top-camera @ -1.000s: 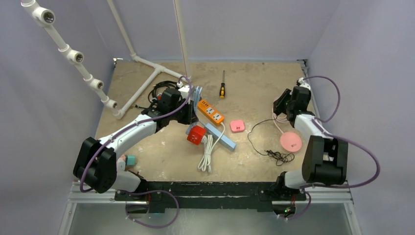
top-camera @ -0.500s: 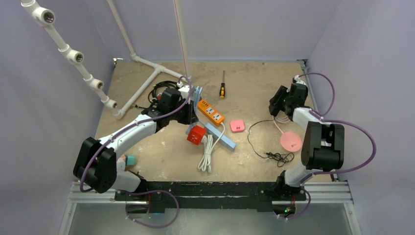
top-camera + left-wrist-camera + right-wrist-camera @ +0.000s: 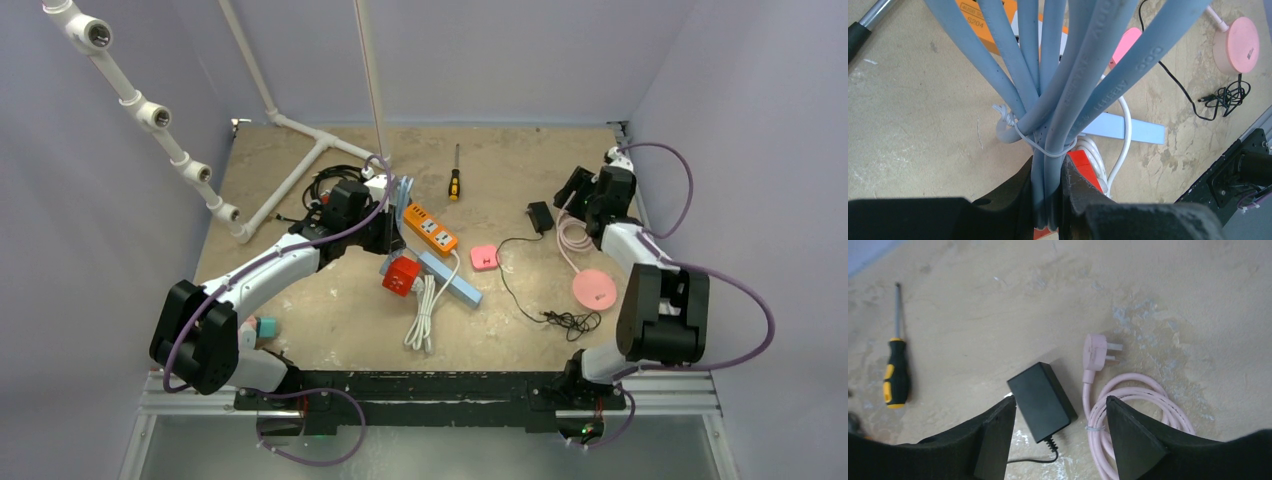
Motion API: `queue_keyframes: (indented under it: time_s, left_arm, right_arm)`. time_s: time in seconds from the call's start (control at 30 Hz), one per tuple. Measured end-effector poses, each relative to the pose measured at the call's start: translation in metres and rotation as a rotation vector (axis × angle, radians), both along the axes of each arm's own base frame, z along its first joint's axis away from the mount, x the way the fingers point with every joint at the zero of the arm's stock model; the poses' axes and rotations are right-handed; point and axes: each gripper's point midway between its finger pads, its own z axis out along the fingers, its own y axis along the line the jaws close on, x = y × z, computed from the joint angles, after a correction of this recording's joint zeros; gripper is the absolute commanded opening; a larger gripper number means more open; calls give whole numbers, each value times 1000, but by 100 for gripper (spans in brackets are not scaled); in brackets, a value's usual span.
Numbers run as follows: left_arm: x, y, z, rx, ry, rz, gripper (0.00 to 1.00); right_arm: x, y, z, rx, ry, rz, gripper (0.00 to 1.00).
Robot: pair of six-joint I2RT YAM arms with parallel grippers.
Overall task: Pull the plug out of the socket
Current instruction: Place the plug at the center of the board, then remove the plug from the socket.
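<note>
I find the right gripper [image 3: 1060, 404] wide and empty over the black rectangular plug adapter [image 3: 1043, 401], loose and well apart from the orange socket strip [image 3: 430, 228]. The left gripper [image 3: 1047, 172] clamps bundled grey-blue cable [image 3: 1048, 100]; lifting could drag that strip

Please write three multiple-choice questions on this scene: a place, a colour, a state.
1. Where does the black adapter lie? A hanging in the air; B on the table beside the pink plug; C inside a box.
2. The screwdriver handle is: A red; B green; C black and yellow.
3. The left gripper is: A shut on the blue-grey cable bundle; B open; C out of view.
Answers: B, it rests flat by the plug; C, both colours show; A, its fingers pinch the cables.
</note>
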Motion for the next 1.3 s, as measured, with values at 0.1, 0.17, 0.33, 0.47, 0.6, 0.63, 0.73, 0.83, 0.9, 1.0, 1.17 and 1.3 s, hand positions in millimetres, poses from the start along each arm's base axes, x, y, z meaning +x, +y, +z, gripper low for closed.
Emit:
queue_keyframes:
  time_s: [0.1,0.17,0.33,0.47,0.6,0.63,0.73,0.83,0.9,1.0,1.17,1.3]
  left_arm:
    - [0,0,0,-1,0,-1,0]
    - [0,0,0,-2,-1,-1,0]
    - [-1,-1,3,-7,-5,-5,0]
    - [-1,-1,4,-10,-6,-8,0]
    - [-2,-1,4,-11,-5,-10,0]
    - [-2,-1,4,-12,-5,-11,0]
    - [-2,-2,4,-14,-4,-13,0]
    - [-2,-1,4,-15,-3,-12,0]
    - [-2,-1,4,-17,-2,-13,0]
    - [-2,-1,5,-19,-2,-18,0]
    - [-3,-3,6,-28,0,-28,0]
    - [-3,-3,6,-33,2,-32,0]
  right_arm:
    - [-4,4,30,-10,-78,27,71]
    - [-8,13,54,-4,-147,74,74]
    - [-31,79,108,20,-345,339,79]
    - [-62,182,132,31,-435,659,78]
    - [-106,246,140,67,-500,883,79]
    - [-115,254,140,75,-510,913,79]
    - [-135,269,134,107,-525,976,76]
    - [-148,277,111,151,-479,1004,72]
    - [-160,284,87,190,-422,1027,69]
    - [-181,297,57,243,-336,1064,68]
    - [-208,325,33,311,-266,1121,64]
    - [-212,341,17,331,-231,1131,58]
